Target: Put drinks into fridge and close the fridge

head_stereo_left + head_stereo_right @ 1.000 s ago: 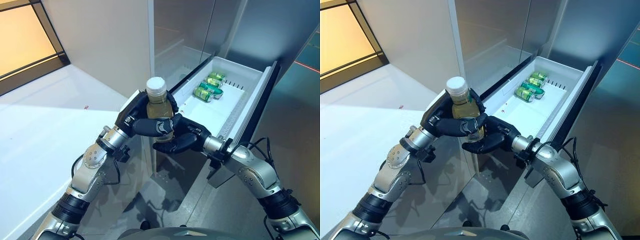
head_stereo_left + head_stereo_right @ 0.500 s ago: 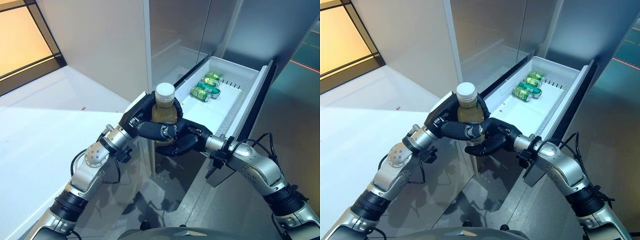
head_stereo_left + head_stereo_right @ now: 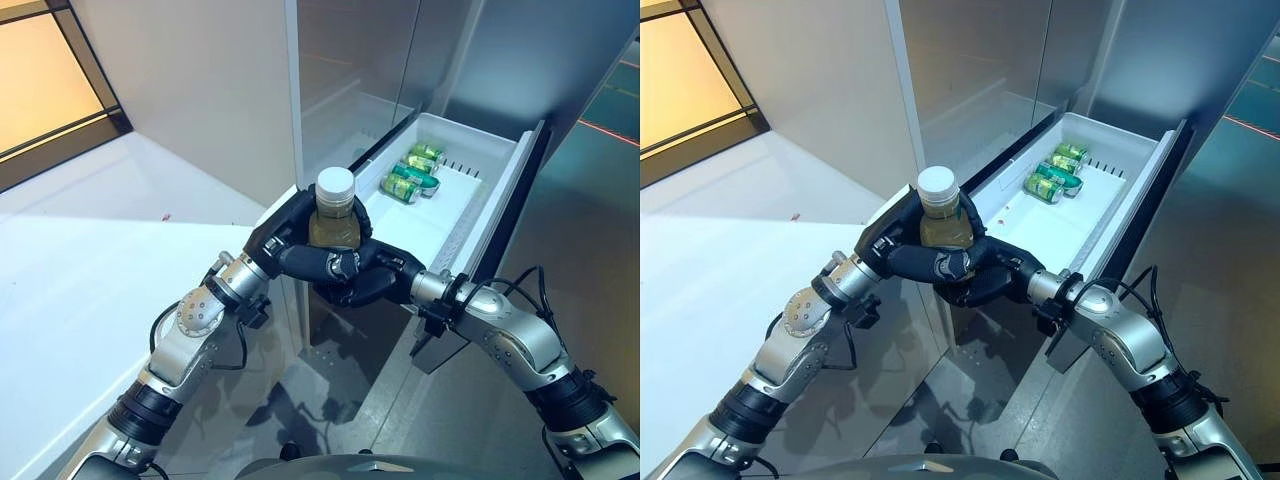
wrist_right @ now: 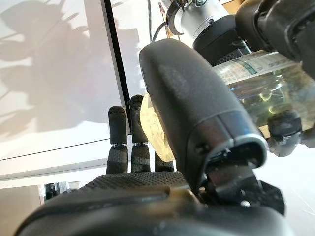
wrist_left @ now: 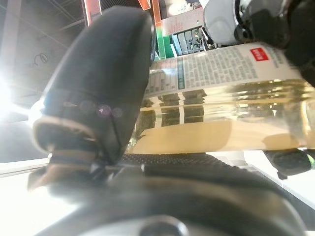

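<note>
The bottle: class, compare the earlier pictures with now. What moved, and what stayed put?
The left hand carried the bottle rightwards towards the open drawer, fingers still curled round it. The green cans stayed in the drawer.

Bottle [image 3: 334, 213] upright before open drawer [image 3: 470, 215]; cans [image 3: 412, 175] inside, far end.

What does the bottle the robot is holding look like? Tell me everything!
The bottle is clear plastic with a white screw cap, holding pale yellow-green drink, with a printed label round it. It stands upright in the air, at the near end of the open white fridge drawer. The left hand wraps its side, and the right hand cups it lower down.
</note>
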